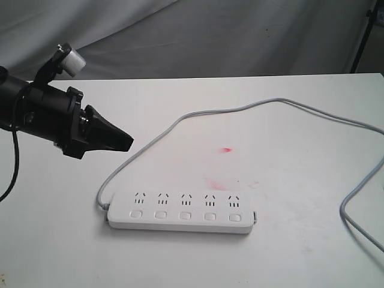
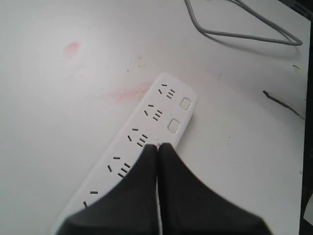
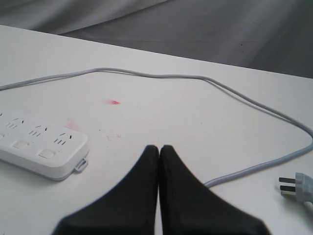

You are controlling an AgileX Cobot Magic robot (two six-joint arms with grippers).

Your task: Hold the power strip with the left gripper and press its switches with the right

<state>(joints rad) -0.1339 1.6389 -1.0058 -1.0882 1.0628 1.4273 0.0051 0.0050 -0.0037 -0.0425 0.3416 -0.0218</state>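
Observation:
The white power strip [image 1: 180, 212] lies flat near the table's front, its five switches [image 1: 185, 215] in a row below the sockets and its grey cord [image 1: 252, 108] looping back and off to the right. My left gripper [image 1: 127, 143] hangs shut and empty above the table, up and left of the strip, not touching it. Its wrist view shows the closed fingers [image 2: 157, 147] over the power strip [image 2: 161, 115], with two switches [image 2: 179, 114] visible. The right gripper [image 3: 159, 147] is shut and empty above bare table, right of the power strip's end [image 3: 44, 149]. It is out of the exterior view.
The cord's plug [image 3: 297, 186] lies on the table at the right. Red smears [image 1: 226, 149] mark the table [image 1: 288, 240] behind the strip. A grey cloth backdrop [image 1: 210, 36] hangs beyond the far edge, with a dark stand leg [image 1: 363, 36] at the right.

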